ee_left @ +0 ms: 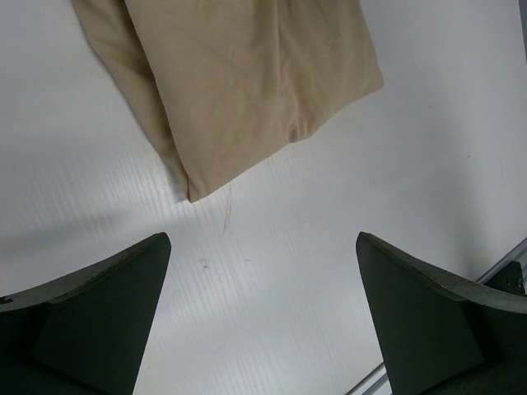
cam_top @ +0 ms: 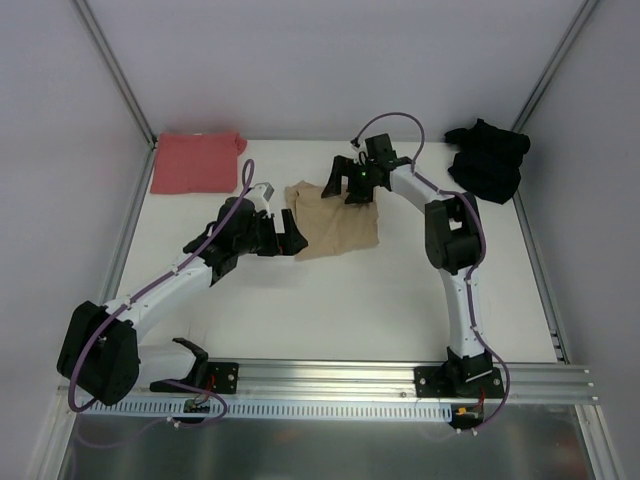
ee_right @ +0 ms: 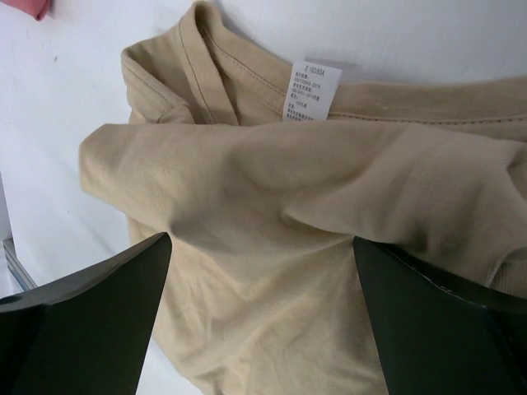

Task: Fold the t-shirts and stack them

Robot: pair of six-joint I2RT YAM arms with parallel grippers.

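Three shirts are out, and the tan shirt (cam_top: 335, 225) is the one between my tools. It lies partly folded at the centre of the overhead frame. The salmon-red shirt (cam_top: 197, 160) sits flat and squared in the upper left, which I take for the start of the stack, and the black shirt (cam_top: 487, 160) is a crumpled heap in the upper right, not yet dealt with. My left gripper (cam_top: 296, 242) hangs at the tan shirt's left edge and my right gripper (cam_top: 350, 188) over its upper edge, I judge so that each can take a side for the next fold. Both have their fingers spread wide and hold nothing. The overhead view shows that. The left wrist view shows bare table (ee_left: 272, 247) between my fingers, with the folded edge of the cloth above them in the frame. The right wrist view shows the collar (ee_right: 206, 58) and its white label (ee_right: 311, 90), with loose cloth bunched below them, lying under the open jaws.
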